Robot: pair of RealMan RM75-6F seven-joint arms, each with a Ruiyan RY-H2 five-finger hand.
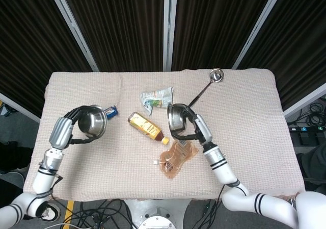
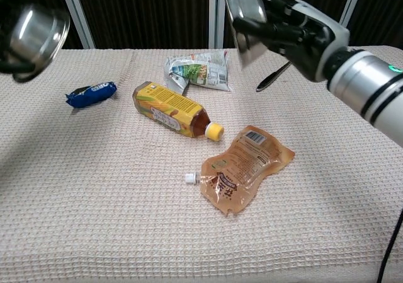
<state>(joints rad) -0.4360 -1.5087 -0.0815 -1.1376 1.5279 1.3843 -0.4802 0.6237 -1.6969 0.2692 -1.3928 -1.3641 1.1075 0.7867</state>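
Now, nearest us the pouch [image 2: 242, 169] and bottle [image 2: 173, 111] lie flat; above them each hand grips a steel bowl, left hand [image 1: 80, 123] its bowl [image 1: 94, 122], right hand [image 1: 189, 127] its bowl [image 1: 175, 118]. Best keep both level and well apart.
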